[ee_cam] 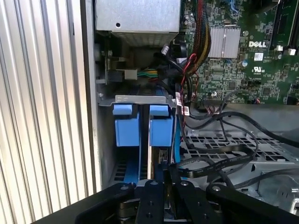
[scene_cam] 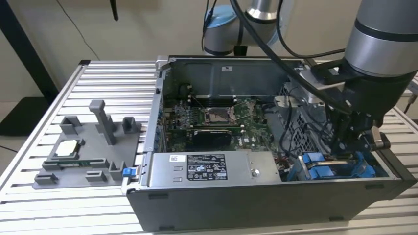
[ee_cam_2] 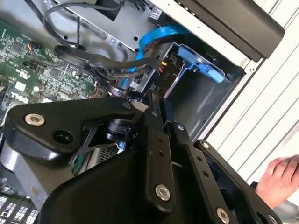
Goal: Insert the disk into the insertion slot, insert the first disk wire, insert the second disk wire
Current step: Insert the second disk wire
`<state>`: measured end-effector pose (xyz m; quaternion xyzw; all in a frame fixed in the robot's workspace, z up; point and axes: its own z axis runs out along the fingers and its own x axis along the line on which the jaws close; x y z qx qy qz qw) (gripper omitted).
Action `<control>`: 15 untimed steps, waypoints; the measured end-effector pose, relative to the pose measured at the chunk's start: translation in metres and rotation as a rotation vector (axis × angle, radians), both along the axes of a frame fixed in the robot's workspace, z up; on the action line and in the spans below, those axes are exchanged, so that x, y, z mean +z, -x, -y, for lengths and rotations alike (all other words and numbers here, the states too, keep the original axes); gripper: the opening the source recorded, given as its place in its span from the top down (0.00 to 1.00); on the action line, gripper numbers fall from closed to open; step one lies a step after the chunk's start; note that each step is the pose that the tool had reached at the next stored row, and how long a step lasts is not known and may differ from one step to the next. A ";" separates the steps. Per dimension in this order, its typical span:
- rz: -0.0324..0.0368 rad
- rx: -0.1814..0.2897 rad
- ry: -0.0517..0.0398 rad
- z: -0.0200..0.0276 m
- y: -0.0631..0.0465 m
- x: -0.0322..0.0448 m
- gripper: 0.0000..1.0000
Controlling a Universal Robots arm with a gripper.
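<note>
Inside the open case [scene_cam: 274, 196], at the exterior view's right, the gripper [scene_cam: 344, 147] hangs over the blue slot [ee_cam: 140, 126]. Its fingers [ee_cam_2: 156, 140] look pressed together around a black wire [ee_cam_2: 110, 63]. A hand [ee_cam_2: 280, 179] rests nearby.

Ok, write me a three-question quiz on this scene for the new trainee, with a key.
1. True or false: the gripper hangs over the motherboard's CPU socket.
2. What lies on the grey fixture tray outside the computer case? A) a processor chip B) a screwdriver C) a cooling fan
3. Fill in: in the second wrist view, a person's ___ shows by the slatted table.

Key
1. False: it is down at the blue drive carriers, in the case's corner at the exterior view's right.
2. A, the processor chip.
3. hand.
</note>
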<state>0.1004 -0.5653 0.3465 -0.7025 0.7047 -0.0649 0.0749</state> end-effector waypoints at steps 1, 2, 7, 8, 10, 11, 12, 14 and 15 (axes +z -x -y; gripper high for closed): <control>0.0004 0.000 0.0001 0.0000 0.000 -0.0004 1.00; 0.0008 0.000 -0.0001 0.0000 -0.001 -0.0009 1.00; 0.0018 0.000 -0.0014 0.0001 -0.003 -0.0027 1.00; 0.0019 0.000 -0.0023 0.0000 -0.003 -0.0030 1.00; 0.0023 0.000 -0.0046 0.0000 -0.003 -0.0036 1.00; 0.0026 0.000 -0.0060 0.0000 -0.003 -0.0039 1.00; 0.0028 0.000 -0.0072 0.0000 -0.004 -0.0042 1.00; 0.0030 0.000 -0.0098 0.0000 -0.004 -0.0046 1.00; 0.0032 0.000 -0.0116 0.0000 -0.004 -0.0048 1.00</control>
